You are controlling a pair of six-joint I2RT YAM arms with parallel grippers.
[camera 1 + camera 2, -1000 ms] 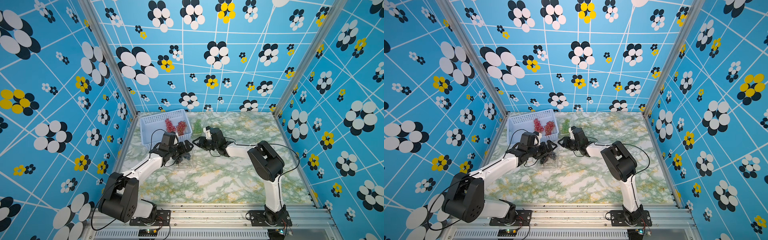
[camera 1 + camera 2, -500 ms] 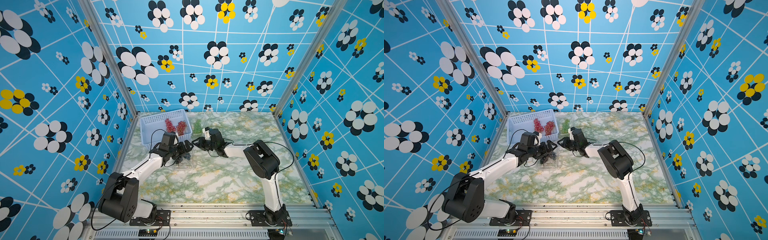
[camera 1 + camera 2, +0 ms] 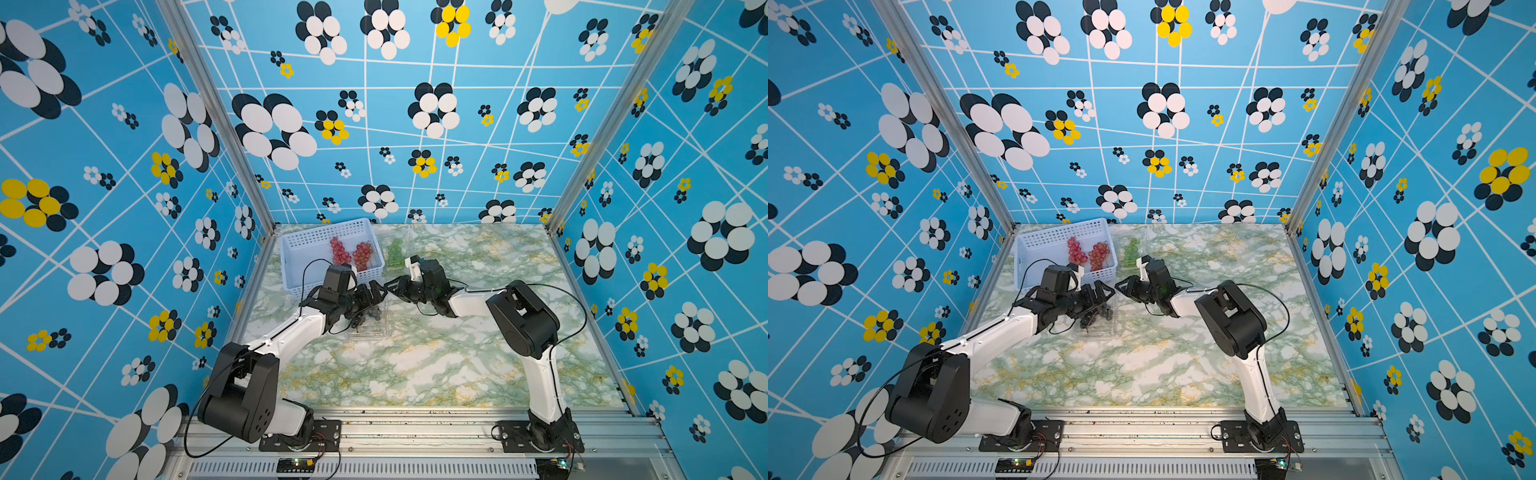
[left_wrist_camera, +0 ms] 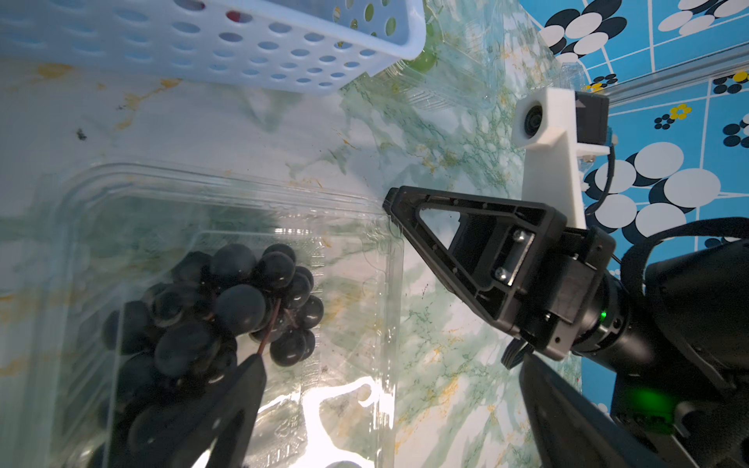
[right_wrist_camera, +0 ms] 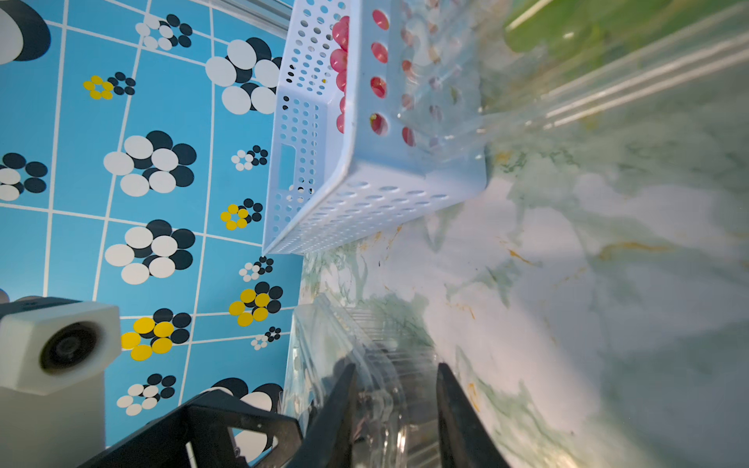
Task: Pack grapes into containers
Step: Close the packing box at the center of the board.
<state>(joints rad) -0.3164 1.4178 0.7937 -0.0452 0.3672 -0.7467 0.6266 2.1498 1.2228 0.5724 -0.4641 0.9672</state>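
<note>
Both top views: the dark grapes (image 3: 366,319) are a glossy blue-black bunch inside the clear container (image 3: 376,331), directly under my left gripper (image 3: 373,306); the box itself barely shows. Left wrist view: the bunch lies beside one finger, which hides part of it; the jaws stand wide apart, gripping nothing. Right wrist view: my right gripper (image 5: 395,379) straddles the container's blurred rim, jaws partly apart, and I cannot tell whether they pinch it.

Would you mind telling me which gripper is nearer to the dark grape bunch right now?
Left. The left gripper hangs open just above the dark grape bunch lying in the clear container. The right gripper sits off to the side, at that container's rim.
</note>
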